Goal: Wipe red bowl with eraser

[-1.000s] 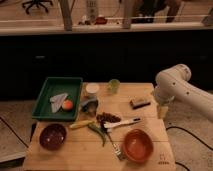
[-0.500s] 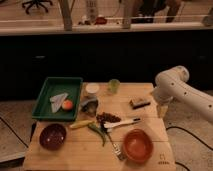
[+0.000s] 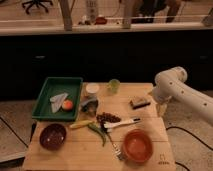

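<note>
At the right edge of the wooden table [image 3: 80, 156], in the one camera view, my gripper [image 3: 161, 108] hangs below my bent white arm [image 3: 172, 82], just beside the eraser [image 3: 139, 103] but not on it. Whether it is open or closed I cannot tell from this angle; it carries nothing that I can see. The eraser lies flat on the tabletop, to the left of my gripper, toward the table's far right side. The red bowl [image 3: 137, 145] sits at the near edge, well in front of the eraser, with a white-handled utensil [image 3: 122, 123] lying between them. A maroon bowl [image 3: 53, 136] rests at the near left, and a green tray [image 3: 62, 80] takes up the far left.

I judge this to be the first step: reaching for the eraser, with no wiping begun. The next move calls for bringing the gripper over the block, coming down squarely and taking it by its sides. Then it has to be lifted clear of the utensil and carried into the red bowl.
</note>
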`<state>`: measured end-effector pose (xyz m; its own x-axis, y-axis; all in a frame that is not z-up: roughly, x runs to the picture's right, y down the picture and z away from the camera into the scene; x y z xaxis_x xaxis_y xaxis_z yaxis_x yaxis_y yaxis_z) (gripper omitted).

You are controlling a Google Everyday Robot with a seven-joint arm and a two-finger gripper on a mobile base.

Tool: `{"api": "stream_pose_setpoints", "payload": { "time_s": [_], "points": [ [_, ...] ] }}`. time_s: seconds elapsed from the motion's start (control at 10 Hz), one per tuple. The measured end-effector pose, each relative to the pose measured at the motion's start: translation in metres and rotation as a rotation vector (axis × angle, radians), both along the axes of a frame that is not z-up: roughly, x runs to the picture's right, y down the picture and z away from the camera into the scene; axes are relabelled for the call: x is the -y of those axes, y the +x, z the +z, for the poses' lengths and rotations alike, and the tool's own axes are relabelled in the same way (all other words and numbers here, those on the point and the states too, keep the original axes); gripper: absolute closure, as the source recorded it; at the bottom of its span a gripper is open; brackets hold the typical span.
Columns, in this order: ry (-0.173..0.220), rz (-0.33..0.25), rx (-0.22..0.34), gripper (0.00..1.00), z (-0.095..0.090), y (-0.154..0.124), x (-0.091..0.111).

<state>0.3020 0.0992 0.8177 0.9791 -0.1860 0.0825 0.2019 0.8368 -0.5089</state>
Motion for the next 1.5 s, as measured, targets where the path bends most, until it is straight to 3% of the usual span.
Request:
{"api": "stream_pose_setpoints", "payload": {
  "time_s": [0.9,1.5],
  "points": [
    [-0.033,-0.063,0.092,0.2,0.043,-0.009,-0.001],
    [-0.063,-0.054,0.143,0.2,0.065,-0.021,-0.004]
  ]
}}
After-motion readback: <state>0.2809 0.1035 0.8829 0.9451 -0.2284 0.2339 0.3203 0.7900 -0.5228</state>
